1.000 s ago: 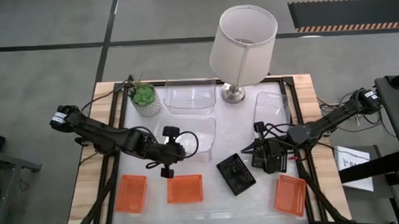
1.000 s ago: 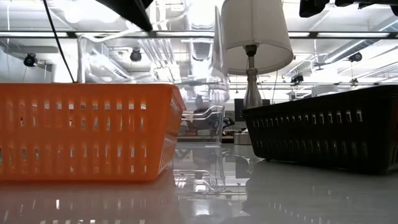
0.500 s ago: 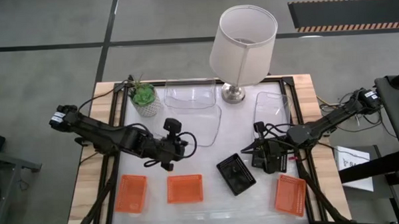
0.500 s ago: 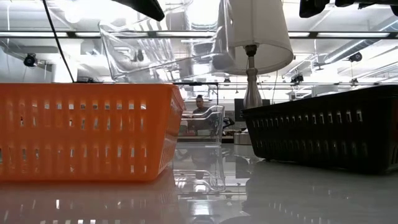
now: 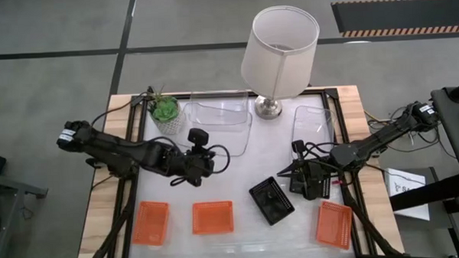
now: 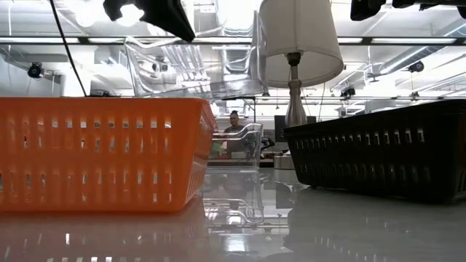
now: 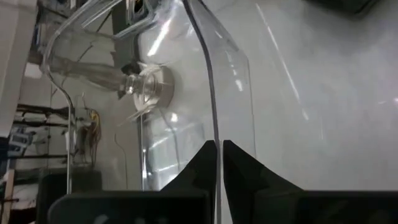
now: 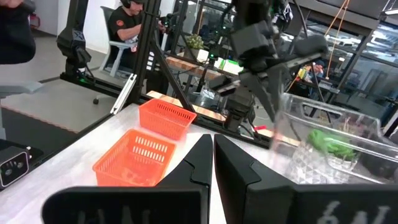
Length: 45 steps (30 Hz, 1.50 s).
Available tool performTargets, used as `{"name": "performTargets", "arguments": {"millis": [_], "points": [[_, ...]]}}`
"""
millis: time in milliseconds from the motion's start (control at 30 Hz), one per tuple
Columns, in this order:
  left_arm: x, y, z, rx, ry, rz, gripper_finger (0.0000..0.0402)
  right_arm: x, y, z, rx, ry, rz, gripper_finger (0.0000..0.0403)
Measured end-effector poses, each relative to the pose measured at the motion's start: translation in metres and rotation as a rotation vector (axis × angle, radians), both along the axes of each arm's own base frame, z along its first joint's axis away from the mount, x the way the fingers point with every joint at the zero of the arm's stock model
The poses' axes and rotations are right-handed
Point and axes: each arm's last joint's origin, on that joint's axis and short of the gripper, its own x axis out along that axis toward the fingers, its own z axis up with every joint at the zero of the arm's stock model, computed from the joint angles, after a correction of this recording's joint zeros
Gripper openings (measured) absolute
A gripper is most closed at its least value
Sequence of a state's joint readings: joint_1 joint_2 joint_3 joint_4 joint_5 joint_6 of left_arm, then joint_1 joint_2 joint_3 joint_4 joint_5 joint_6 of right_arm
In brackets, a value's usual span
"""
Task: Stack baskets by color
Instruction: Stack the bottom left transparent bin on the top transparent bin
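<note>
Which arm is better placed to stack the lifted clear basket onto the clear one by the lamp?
Left. The left gripper holds the lifted clear basket by its rim, right next to the clear basket at the back. The right gripper waits across the table.

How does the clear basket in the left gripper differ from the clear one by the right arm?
The held clear basket hangs in the air, its wall pinched by the left gripper; the right clear basket lies on the table. The held basket is mid-table, the right one near the edge. Both are see-through.
</note>
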<state>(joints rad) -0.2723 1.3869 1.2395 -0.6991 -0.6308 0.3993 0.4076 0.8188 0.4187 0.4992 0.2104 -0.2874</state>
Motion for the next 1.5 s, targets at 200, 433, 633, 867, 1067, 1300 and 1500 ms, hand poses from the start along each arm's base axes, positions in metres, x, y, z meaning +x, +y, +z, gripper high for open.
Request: {"name": "performTargets", "arguments": {"millis": [200,433,633,867,1067,1300,1500], "points": [[0.005,0.026,0.0,0.028,0.009,0.064,0.0,-0.001,-0.001,0.001,0.0,-0.001,0.0,0.0009],[0.009,0.055,-0.002,-0.008,0.025,0.097,0.0,-0.01,-0.004,0.005,-0.005,0.008,0.0,0.0009],[0.013,0.075,-0.004,-0.026,0.006,0.089,0.0,-0.013,-0.006,0.006,-0.016,0.008,0.0,0.0009],[0.013,0.096,-0.014,0.017,0.021,0.11,0.0,-0.013,-0.006,0.007,-0.044,0.001,0.0,0.0009],[0.011,0.111,-0.017,0.003,0.016,0.145,0.0,-0.013,-0.006,0.007,-0.048,0.0,0.001,0.0009],[0.013,0.122,-0.015,0.002,-0.017,0.137,0.0,-0.013,-0.006,0.007,-0.044,0.0,0.0,0.0009],[0.014,0.13,-0.016,-0.006,-0.026,0.137,0.0,-0.013,-0.006,0.007,-0.028,0.003,0.0,0.0009]]}}
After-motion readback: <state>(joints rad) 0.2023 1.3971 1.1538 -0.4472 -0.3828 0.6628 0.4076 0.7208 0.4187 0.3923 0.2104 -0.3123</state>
